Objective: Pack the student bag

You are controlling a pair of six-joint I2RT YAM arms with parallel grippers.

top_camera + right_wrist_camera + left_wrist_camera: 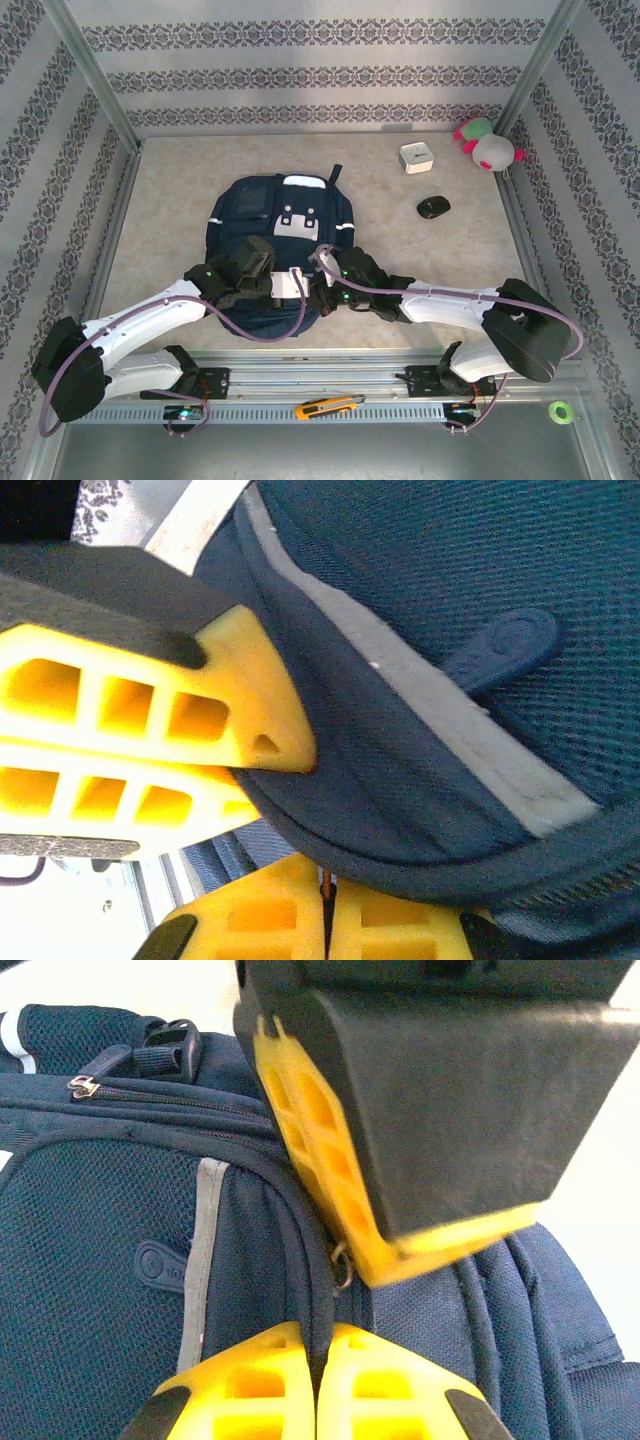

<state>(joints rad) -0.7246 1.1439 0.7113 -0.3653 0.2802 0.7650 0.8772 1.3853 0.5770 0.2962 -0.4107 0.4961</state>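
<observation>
Your left fingers (260, 1385) sit at the bottom edge of the left wrist view, yellow pads clenched tight together just where a piped seam of the student bag (100, 1220) runs down to them; you cannot tell whether any fabric is caught between them. Just above, the right fingers (320, 1150) slant in from the top, also pressed shut; their tip lies beside a small metal zipper ring (343, 1265) on that same seam; whether they grip it is hidden. Left of the seam, a grey stripe (205, 1240) runs down the bag's mesh pocket.

From overhead, you see the bag lying flat in the middle of the table (170, 210), its white-patched top pointing away from the arm bases; both arms reach in over its near end, fingers close together. Off to the bag's right, well apart from it, lies a black mouse (433, 207); farther back sits a white box (415, 157); a plush toy (487, 145) rests in the far right corner. On the near rail, an orange utility knife (328, 407) lies between the two bases; a green tape roll (560, 411) sits at the near right.
</observation>
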